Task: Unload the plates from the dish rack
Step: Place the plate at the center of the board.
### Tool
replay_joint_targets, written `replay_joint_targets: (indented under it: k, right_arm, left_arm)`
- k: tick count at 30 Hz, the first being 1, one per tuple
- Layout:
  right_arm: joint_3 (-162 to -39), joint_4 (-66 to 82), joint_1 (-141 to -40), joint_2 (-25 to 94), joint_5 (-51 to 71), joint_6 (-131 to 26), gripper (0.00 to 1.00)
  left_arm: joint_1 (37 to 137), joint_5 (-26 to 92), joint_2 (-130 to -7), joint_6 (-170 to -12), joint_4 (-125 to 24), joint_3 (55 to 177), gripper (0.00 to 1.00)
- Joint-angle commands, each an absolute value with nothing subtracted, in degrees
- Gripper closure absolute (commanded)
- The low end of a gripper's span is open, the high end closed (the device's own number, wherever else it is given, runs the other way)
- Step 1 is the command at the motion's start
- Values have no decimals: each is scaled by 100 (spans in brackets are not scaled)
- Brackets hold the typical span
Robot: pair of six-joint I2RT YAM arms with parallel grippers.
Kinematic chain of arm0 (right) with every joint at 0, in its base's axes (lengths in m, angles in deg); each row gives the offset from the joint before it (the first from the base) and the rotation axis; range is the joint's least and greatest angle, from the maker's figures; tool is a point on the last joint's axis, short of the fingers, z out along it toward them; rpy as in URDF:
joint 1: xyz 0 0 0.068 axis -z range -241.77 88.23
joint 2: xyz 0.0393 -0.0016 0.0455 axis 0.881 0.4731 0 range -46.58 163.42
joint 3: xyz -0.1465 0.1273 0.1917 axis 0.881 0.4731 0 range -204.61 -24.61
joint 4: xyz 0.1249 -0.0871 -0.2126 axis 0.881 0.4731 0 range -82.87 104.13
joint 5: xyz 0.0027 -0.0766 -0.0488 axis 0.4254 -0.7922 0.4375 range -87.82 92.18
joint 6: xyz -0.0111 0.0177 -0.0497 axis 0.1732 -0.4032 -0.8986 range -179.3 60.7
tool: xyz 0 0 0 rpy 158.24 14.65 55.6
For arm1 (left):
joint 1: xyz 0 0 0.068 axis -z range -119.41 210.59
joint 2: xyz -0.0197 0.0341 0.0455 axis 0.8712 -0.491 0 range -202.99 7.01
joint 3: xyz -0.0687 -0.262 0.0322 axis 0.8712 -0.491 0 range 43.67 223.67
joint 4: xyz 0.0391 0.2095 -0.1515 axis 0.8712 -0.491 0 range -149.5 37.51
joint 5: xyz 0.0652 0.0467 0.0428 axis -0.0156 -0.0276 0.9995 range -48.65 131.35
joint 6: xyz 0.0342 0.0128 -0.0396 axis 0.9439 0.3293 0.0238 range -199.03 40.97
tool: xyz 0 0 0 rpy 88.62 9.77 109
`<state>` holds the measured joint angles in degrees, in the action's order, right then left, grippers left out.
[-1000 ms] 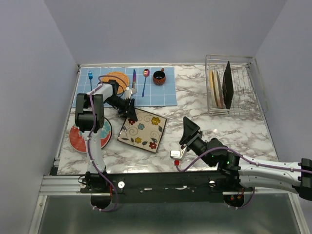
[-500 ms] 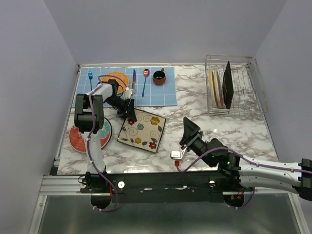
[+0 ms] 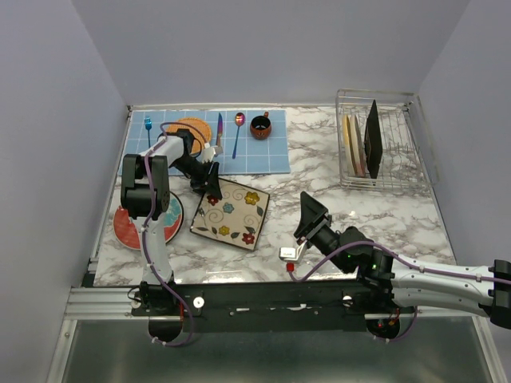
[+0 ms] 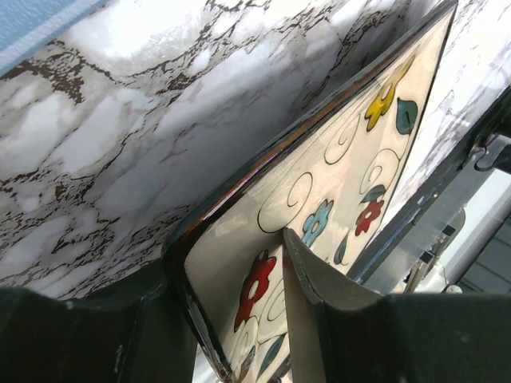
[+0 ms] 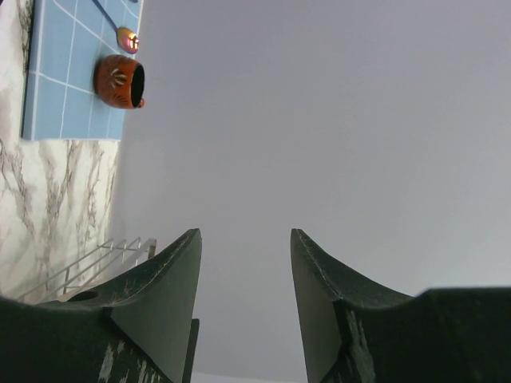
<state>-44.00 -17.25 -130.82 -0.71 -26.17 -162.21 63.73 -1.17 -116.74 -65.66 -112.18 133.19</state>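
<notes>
The left arm (image 3: pixel 152 171) reached across the left of the top view, and the left jaws were clamped on the upper-left corner of the square floral plate (image 3: pixel 230 214). One finger (image 4: pixel 319 295) pressed the patterned face and the other sat behind the dark rim. That plate was on the marble counter (image 3: pixel 335 183), left of centre and just below the blue mat (image 3: pixel 263 152). A red plate with a teal centre (image 3: pixel 124 231) lay flat at the lower left, partly hidden by the arm. The dish rack (image 3: pixel 403 152) stood at the upper right, holding two pale round plates (image 3: pixel 353 145) and a dark square plate (image 3: pixel 372 136) upright between its dividers. The right arm (image 3: pixel 383 271) stretched low along the bottom right. The right jaws were apart with nothing between them, facing the wall in the wrist view, where a brown cup (image 5: pixel 118 81) showed at the upper left.
</notes>
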Motion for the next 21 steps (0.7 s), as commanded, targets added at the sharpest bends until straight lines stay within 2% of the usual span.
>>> replay_joint_targets:
  k: [1,14,16,21]
  right_arm:
    - [-4315,-1889,-13129,-132,-2515,-16301,43]
    - [-4280,-1880,-13138,-184,-2506,-16283,44]
    - [-4271,-1889,-13138,-193,-2497,-16283,44]
    - [-4280,-1897,-13138,-202,-2506,-16301,44]
  left_arm:
    - [6393,883,-11463,-6101,-10892,13472,51]
    - [6411,1023,-11534,-6180,-10778,13429,42]
    - [6411,1050,-11516,-6180,-10787,13420,36]
    - [6420,1120,-11525,-6198,-10769,13446,35]
